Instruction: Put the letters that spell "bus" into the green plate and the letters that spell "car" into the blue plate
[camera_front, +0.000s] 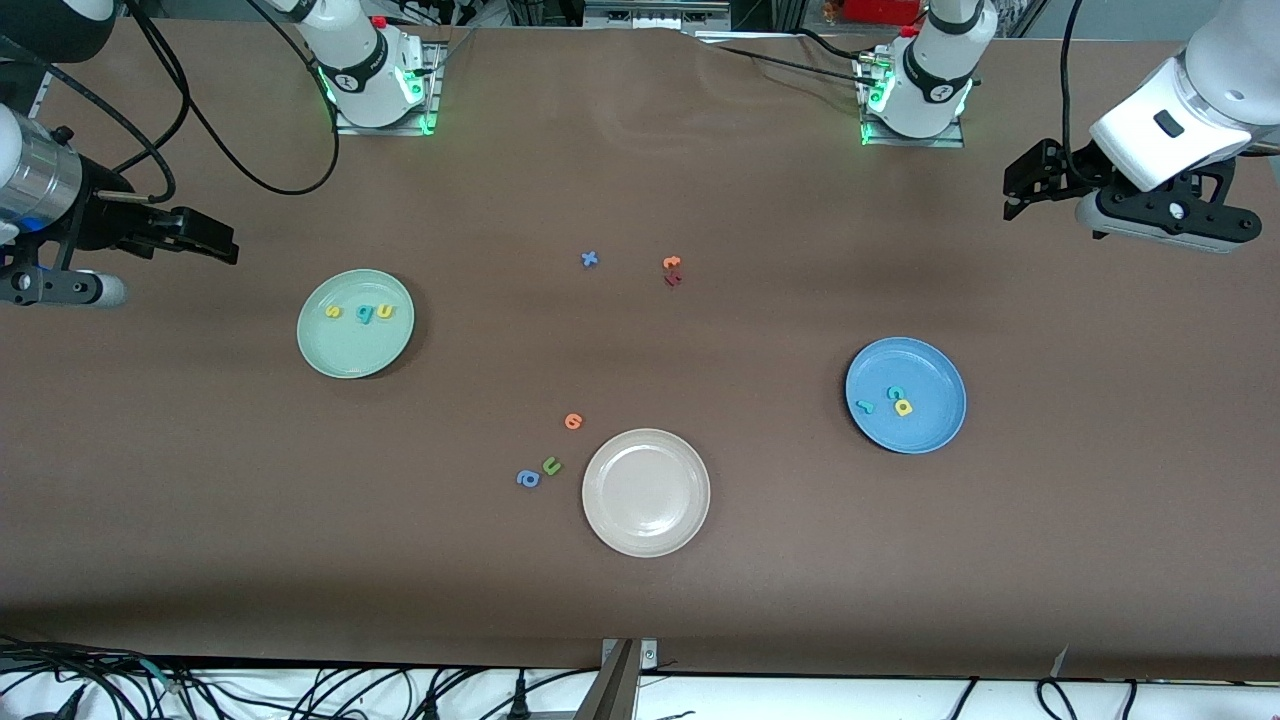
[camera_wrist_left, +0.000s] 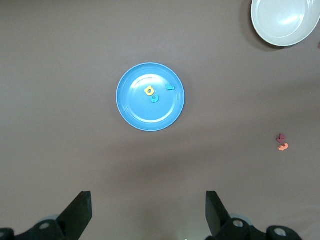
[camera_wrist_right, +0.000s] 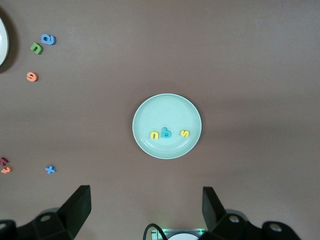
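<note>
The green plate (camera_front: 345, 355) holds a yellow "s" (camera_front: 334, 312), a teal "b" (camera_front: 366, 314) and a yellow "u" (camera_front: 386, 311) in a row; they also show on the green plate (camera_wrist_right: 165, 107) in the right wrist view. On the blue plate (camera_front: 925, 430) lie a teal "c" (camera_front: 896, 393), a teal "r" (camera_front: 865, 406) and a yellow "a" (camera_front: 903, 407). My left gripper (camera_front: 1022, 190) hangs open and empty, high over bare table at the left arm's end. My right gripper (camera_front: 205, 238) is open and empty, high over the right arm's end.
An empty beige plate (camera_front: 646, 492) sits nearest the front camera. Beside it lie an orange round letter (camera_front: 573, 421), a green "u" (camera_front: 551, 466) and a blue "a" (camera_front: 528, 479). Mid-table lie a blue "x" (camera_front: 590, 259), an orange "t" (camera_front: 672, 263) and a dark red letter (camera_front: 673, 279).
</note>
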